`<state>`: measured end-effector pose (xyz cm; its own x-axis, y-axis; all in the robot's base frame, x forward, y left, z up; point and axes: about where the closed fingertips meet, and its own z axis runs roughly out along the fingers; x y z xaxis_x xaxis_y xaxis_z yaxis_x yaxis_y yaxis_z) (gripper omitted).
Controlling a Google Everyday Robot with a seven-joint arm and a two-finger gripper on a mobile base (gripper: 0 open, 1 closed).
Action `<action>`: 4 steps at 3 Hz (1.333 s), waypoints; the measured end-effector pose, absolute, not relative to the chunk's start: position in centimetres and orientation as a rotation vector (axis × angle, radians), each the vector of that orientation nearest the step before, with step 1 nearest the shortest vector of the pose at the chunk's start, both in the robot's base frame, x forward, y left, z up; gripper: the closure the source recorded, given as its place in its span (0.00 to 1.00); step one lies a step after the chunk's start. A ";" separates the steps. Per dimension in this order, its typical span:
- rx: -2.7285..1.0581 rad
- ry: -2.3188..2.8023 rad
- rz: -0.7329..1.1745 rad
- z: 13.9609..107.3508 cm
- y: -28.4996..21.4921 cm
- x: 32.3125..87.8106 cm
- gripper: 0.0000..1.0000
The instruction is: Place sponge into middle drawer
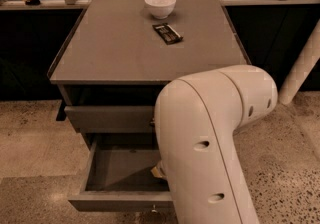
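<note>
Arm (200,143) fills the lower right and blocks most of the action. The gripper is behind it, reaching down into the right part of the open middle drawer (115,202); it's covered, so can't tell whether it's open, closed or gripping anything. Sponge (157,171): only a pale yellow sliver shows at the arm's left edge, inside the drawer and low over its floor. Can't tell if it's resting on the floor or held just above it.

Upper drawer (107,118) shut. Bowl (160,4) and snack bar (167,33) sit on the cabinet top (100,53), near each other but apart, well away from the work.

Handling guess: sponge is light, soft and squashy, not fragile, grippy rather than slick. Best held across the short width near the middle, with the jaws on the wavy long edges. It gives under a pinch and may spring or cling a bit on release. A drop onto the drawer floor won't hurt it. Looks like the placing step, nearly done
</note>
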<state>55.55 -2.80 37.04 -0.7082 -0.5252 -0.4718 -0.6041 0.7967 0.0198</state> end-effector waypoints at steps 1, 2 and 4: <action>-0.845 2.540 0.239 36.6 -2.9 55.4 1.00; -0.845 2.540 0.239 36.6 -2.9 55.4 0.81; -0.845 2.540 0.239 36.6 -2.9 55.4 0.35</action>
<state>55.39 -2.85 36.59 -0.7108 -0.5254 -0.4677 -0.6034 0.7972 0.0214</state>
